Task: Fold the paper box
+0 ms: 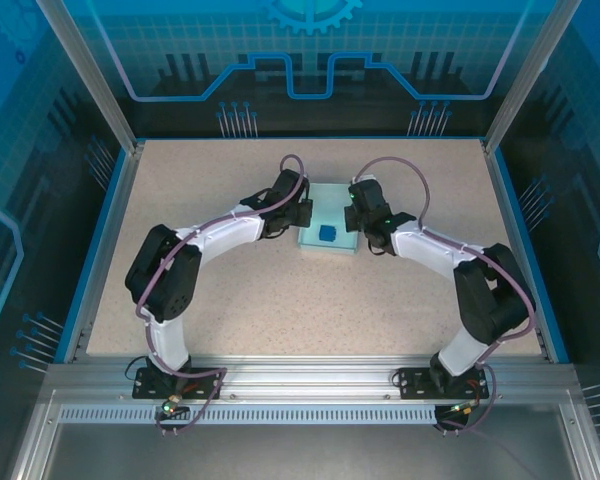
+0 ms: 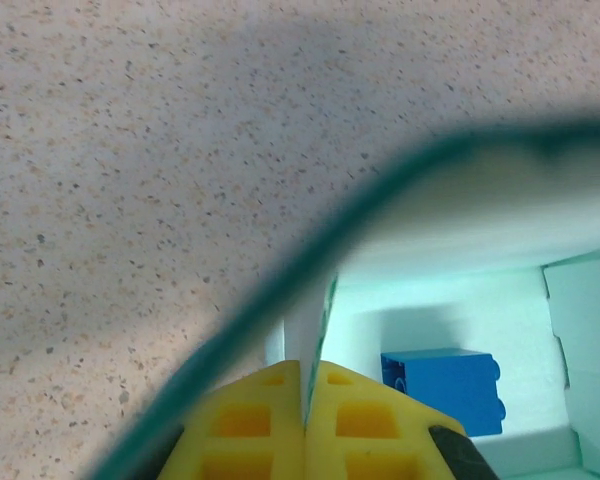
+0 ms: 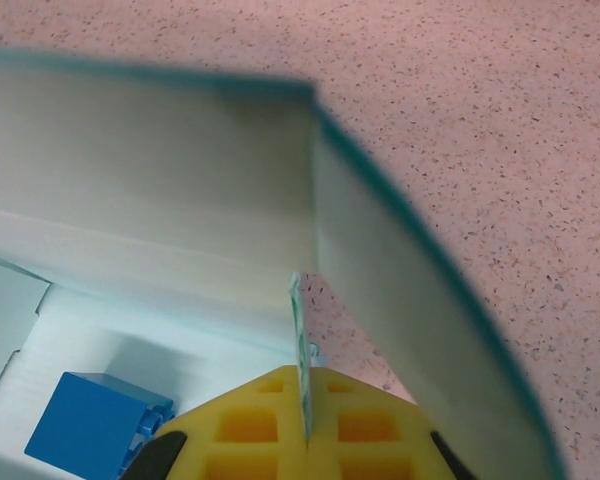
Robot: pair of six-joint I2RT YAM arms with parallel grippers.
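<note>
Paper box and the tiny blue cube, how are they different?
The paper box is pale cyan; the cube is dark blue. The paper box is much bigger and holds the cube inside. The paper box is thin card, pinched by the left end effector and the right end effector; the cube is a chunky block no end effector grips. Both are bluish.

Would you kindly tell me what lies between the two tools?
The paper box, holding a small blue cube, lies between the left tool and the right tool, as the top view shows.
</note>
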